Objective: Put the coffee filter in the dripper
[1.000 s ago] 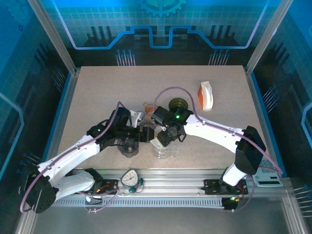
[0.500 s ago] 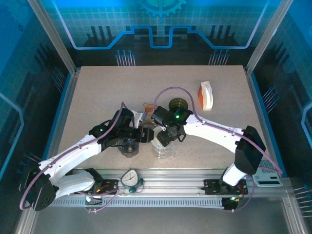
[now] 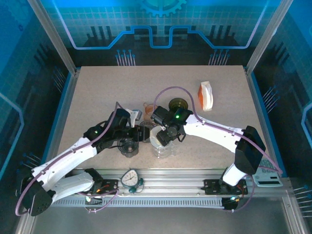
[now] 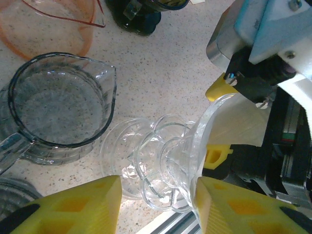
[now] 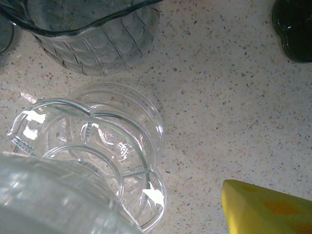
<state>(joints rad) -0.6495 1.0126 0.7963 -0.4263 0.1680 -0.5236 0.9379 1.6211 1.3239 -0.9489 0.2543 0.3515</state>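
Two blocky yellow fingers (image 4: 73,204) of the left gripper (image 4: 158,197) stand partly apart, one on each side of the clear glass dripper (image 4: 161,170). I cannot tell whether they press on it. The dripper is tilted in the air above the speckled table (image 4: 161,73), its ringed, lobed base toward a ribbed glass pitcher (image 4: 58,107) and its cone opening toward the right gripper (image 4: 219,122). The white paper filter (image 4: 239,126) sits inside that cone, blurred by the glass. The right gripper's jaws are set wide, one yellow tip clear of the glass; they do not grip the cone. A translucent orange cup (image 4: 44,29) is cut off by the frame's top edge.
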